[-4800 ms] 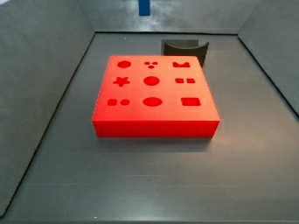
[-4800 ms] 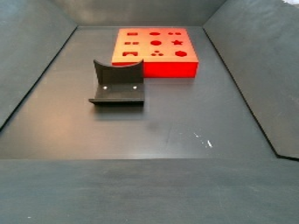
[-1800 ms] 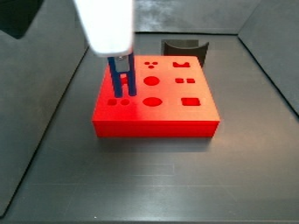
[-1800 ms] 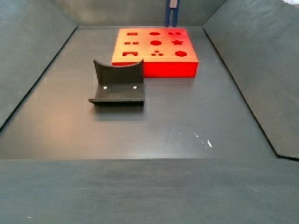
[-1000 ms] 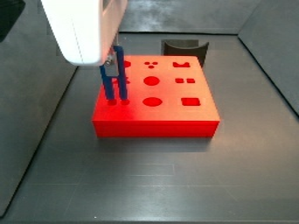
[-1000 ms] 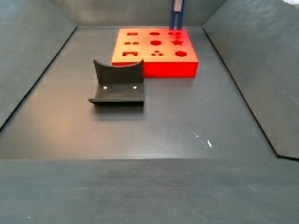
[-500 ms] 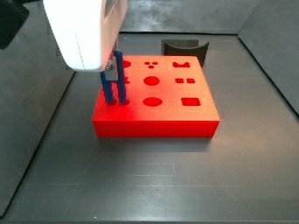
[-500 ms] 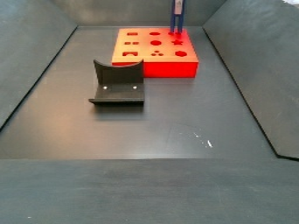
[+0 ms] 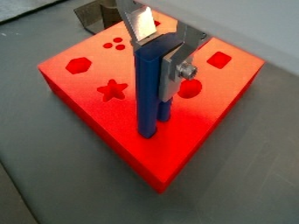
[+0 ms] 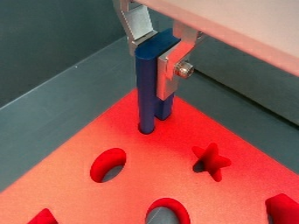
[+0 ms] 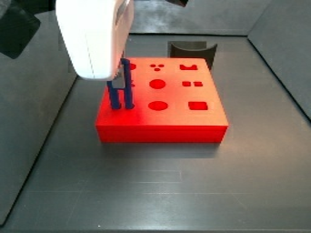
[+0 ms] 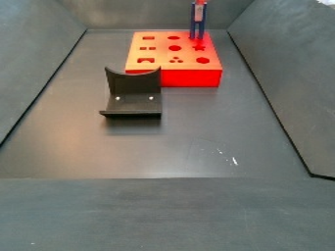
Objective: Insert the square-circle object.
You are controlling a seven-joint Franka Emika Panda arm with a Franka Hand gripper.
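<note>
While its two slim prongs stand upright in holes near one corner of the glossy red block [image 9: 105, 105], the smooth blue square-circle object [image 9: 151, 87] is clamped between the gripper's [image 10: 162, 45] flat silver fingers [image 10: 138, 19]. Well apart, the dark L-shaped fixture [image 12: 131, 94] sits on the matte grey floor [image 12: 183, 147].

side views: opposite ends, high | wrist views: close | shared: red block [image 11: 161, 105]

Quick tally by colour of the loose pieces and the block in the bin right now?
Blue: 1, the square-circle object, held in the gripper over the block.
Red: 1, the red block.
Dark grey: 1, the fixture.
Total: 3.
</note>
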